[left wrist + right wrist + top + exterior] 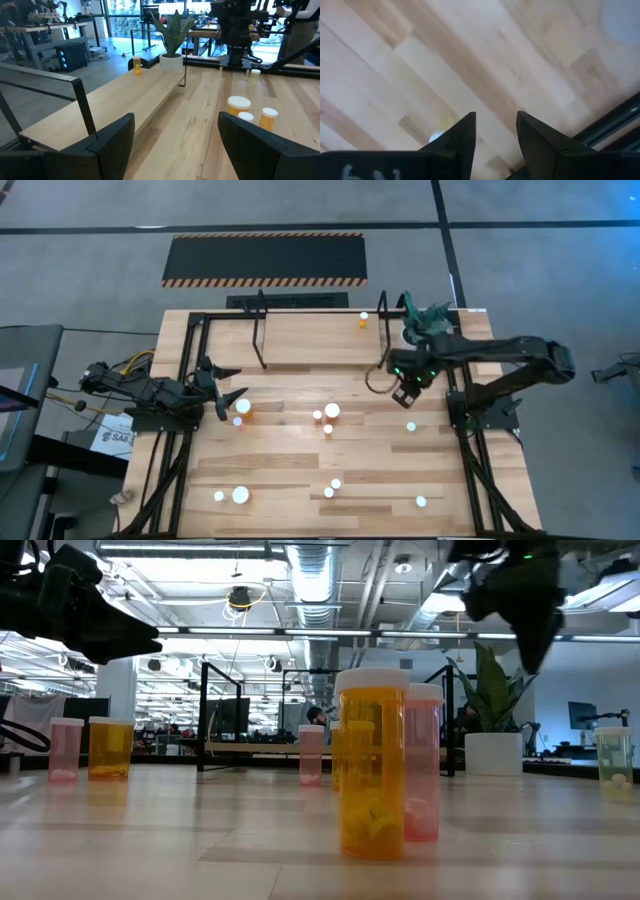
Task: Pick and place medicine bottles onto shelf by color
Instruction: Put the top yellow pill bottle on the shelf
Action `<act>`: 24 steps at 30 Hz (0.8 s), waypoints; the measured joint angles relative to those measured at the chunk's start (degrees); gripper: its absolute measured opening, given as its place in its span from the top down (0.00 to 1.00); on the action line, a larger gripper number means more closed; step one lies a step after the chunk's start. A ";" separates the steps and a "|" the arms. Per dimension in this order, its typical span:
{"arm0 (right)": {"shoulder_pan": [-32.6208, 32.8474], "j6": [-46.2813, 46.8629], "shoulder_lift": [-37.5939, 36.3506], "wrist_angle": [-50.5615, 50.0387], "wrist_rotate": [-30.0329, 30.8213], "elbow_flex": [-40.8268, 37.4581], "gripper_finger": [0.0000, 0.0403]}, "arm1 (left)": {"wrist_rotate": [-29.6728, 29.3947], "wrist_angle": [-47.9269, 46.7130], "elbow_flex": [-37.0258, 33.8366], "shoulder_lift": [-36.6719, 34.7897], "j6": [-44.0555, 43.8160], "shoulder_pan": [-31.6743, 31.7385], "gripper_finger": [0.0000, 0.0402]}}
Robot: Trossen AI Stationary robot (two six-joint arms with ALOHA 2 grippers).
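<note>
Several medicine bottles with white caps stand scattered on the wooden table [300,455]: one orange [243,408], a cluster at mid-table [328,416], others near the front [241,495]. One orange bottle [363,319] stands on the shelf [310,340] at the far edge. My right gripper [405,392] hangs above the table by the shelf's right end, pointing down; its fingers [465,135] stand a little apart with nothing between them. My left gripper [226,402] waits open at the left, level, near the orange bottle.
A potted plant [425,320] stands at the shelf's right end, close behind my right arm. The shelf's black posts [262,330] rise from the board. A black mat with striped edges [265,258] lies on the floor beyond the table.
</note>
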 joint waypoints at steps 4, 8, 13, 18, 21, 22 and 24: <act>5.95 4.10 -3.31 1.09 0.13 -4.88 0.60 | -0.01 0.00 0.00 0.00 0.00 0.00 0.32; 11.96 6.50 -4.45 1.95 -0.95 -7.89 0.60 | -0.01 0.00 0.01 0.00 -0.01 0.01 0.32; 17.39 6.96 -4.19 5.12 -0.99 -10.18 0.61 | 0.00 0.00 0.01 0.00 -0.01 -0.01 0.32; 20.29 7.47 -4.04 5.42 -0.85 -10.51 0.63 | -0.01 0.00 0.01 0.00 -0.01 0.00 0.32; 21.35 7.11 -4.03 5.83 -0.70 -10.51 0.65 | 0.01 0.00 0.01 0.00 0.01 -0.01 0.32; 21.68 7.72 -4.03 5.91 -0.70 -10.51 0.65 | 0.00 0.00 0.00 0.00 0.00 0.01 0.32; 22.23 10.30 -4.03 6.01 -0.73 -10.51 0.66 | 0.00 0.00 0.01 0.00 0.00 0.01 0.32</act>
